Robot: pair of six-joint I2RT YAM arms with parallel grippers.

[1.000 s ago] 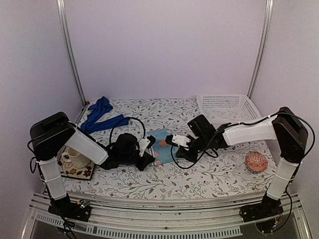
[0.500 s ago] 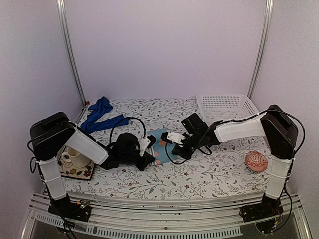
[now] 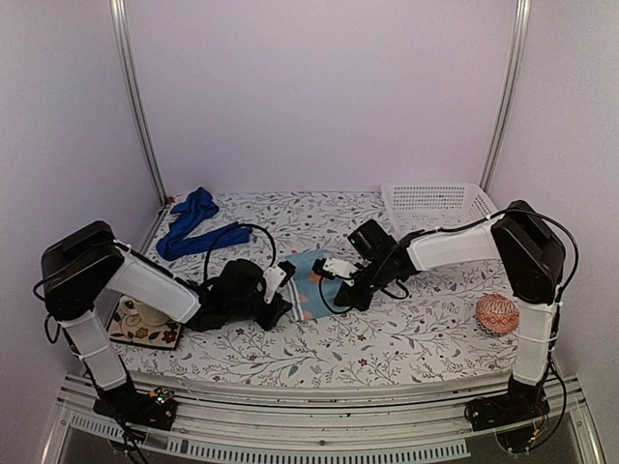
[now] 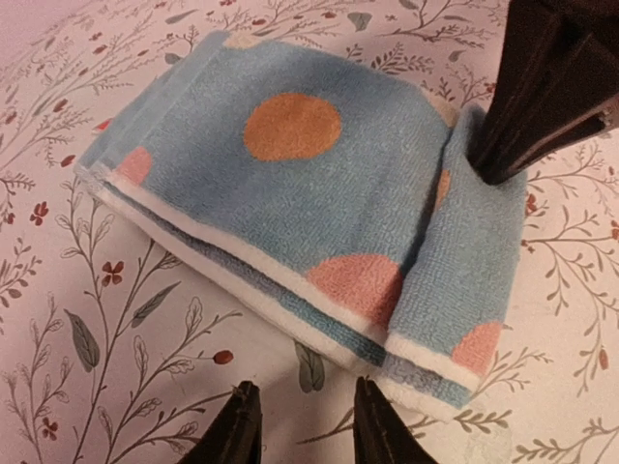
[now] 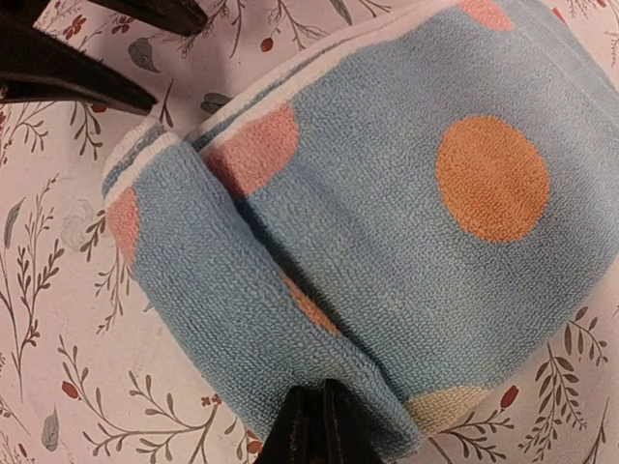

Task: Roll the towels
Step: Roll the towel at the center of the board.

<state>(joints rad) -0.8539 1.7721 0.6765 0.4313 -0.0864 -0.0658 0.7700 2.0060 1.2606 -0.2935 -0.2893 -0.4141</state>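
Note:
The light-blue towel (image 3: 309, 287) with orange and pink dots lies folded flat at the middle of the table. One short end is turned over onto itself as a narrow fold (image 4: 464, 261). My right gripper (image 5: 314, 418) is shut on the edge of that fold (image 5: 242, 319); in the left wrist view it stands at the fold's far end (image 4: 542, 92). My left gripper (image 4: 305, 430) is open just off the towel's near white edge, with only tablecloth between its fingers. The royal-blue towel (image 3: 196, 225) lies loose and unrolled at the back left.
A white basket (image 3: 437, 205) stands at the back right. A pink-red patterned ball (image 3: 497, 314) rests near the right arm's base. A cup and saucer on a square coaster (image 3: 141, 319) sit at the front left, beside the left arm.
The left gripper has opened and let go of the light-blue towel, drawing back slightly. The right gripper has moved slightly left and down, holding the edge of the towel's fold.

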